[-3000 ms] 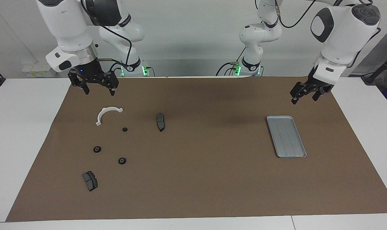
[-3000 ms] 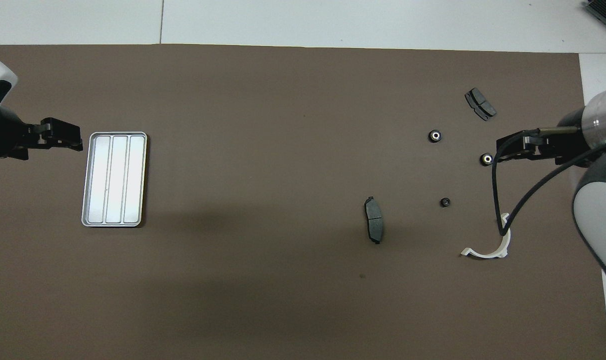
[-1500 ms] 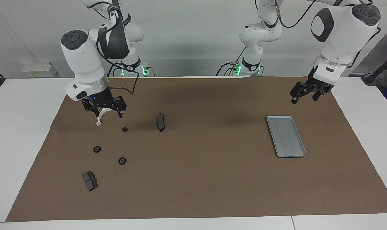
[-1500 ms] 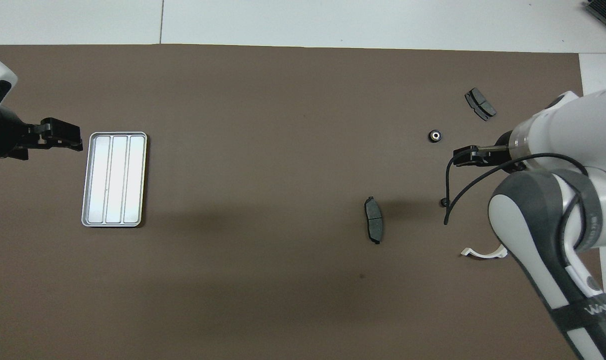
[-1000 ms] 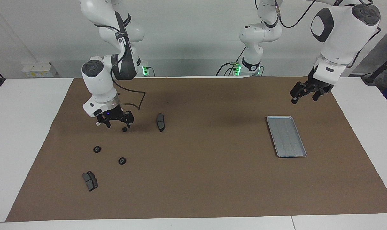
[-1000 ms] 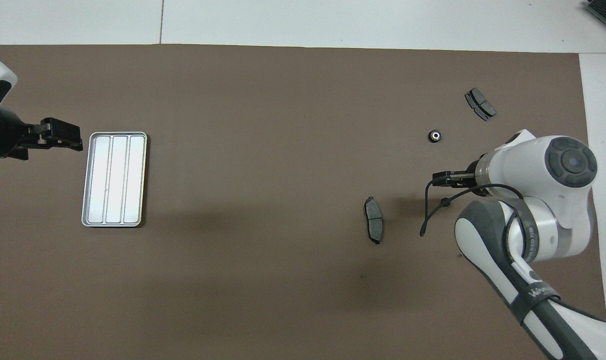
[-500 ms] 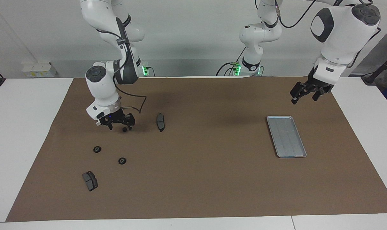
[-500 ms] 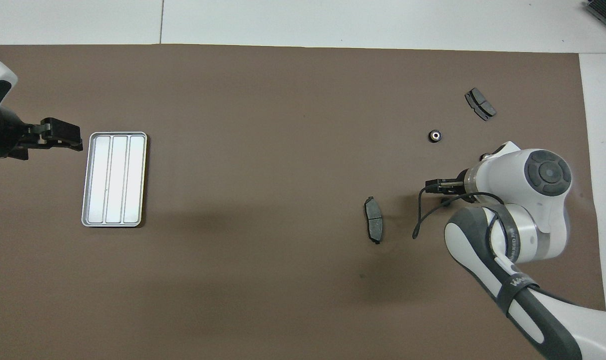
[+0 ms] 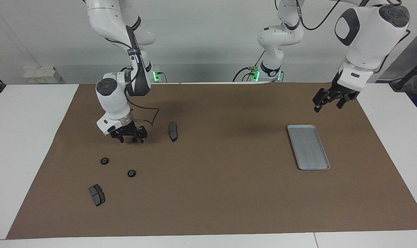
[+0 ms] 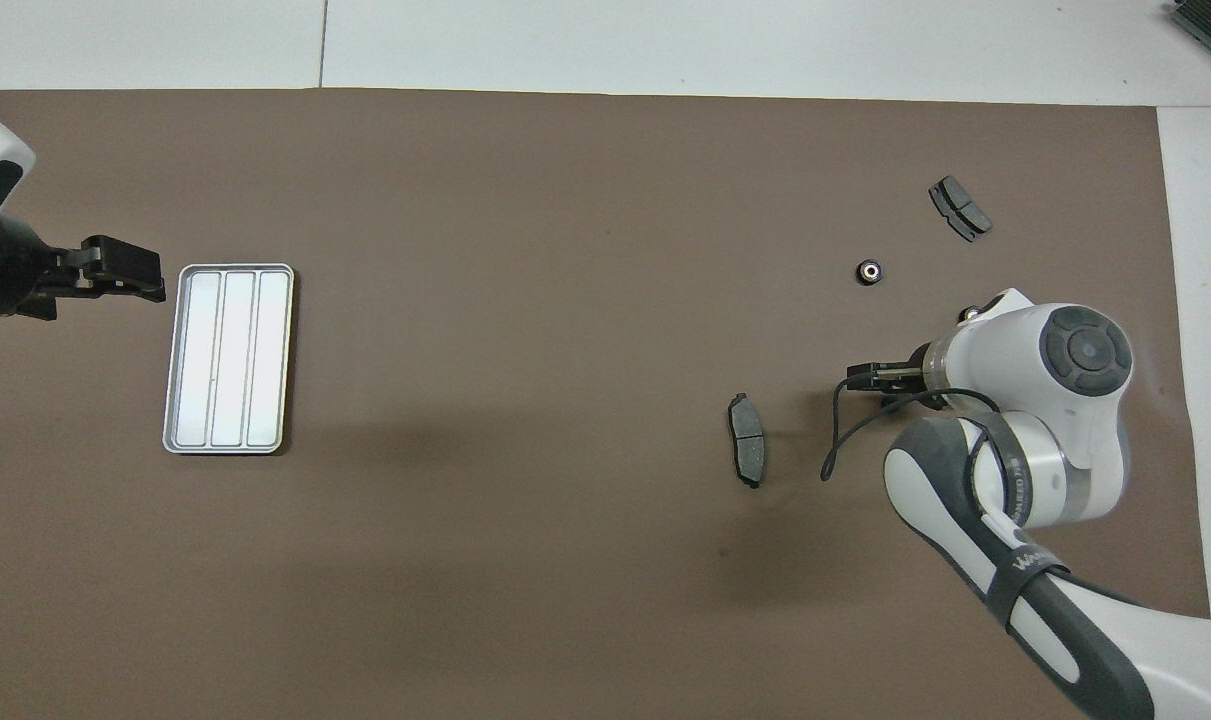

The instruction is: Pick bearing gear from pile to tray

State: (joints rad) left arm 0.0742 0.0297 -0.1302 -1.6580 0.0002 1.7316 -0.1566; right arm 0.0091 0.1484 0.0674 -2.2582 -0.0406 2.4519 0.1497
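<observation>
Two hands here, only one busy. Right hand is down low at the table, fingers spread wide, straddling the smallest black gear of the pile, nothing gripped yet afaict. From overhead the arm itself hides that gear.

Risks, imo: gear is tiny and low, so fingertips could scrape the brown mat or close just over its top and pinch air. If the closing is off-centre, one finger hits first and flicks the gear away, it being round, prob. rolls. White half-ring sits somewhere under the wrist, hidden, so can't tell how close; could get nudged.

Further out: two more round black gears, one and another, farther from the robots, shiny hubs seen from overhead. Dark grey brake pad just beside the hand, second pad farthest out.

Tray is well apart, toward the left arm's end, silver, ridged floor, no parts in it. Left hand waits in the air near it, fingers apart, holding nothing.
</observation>
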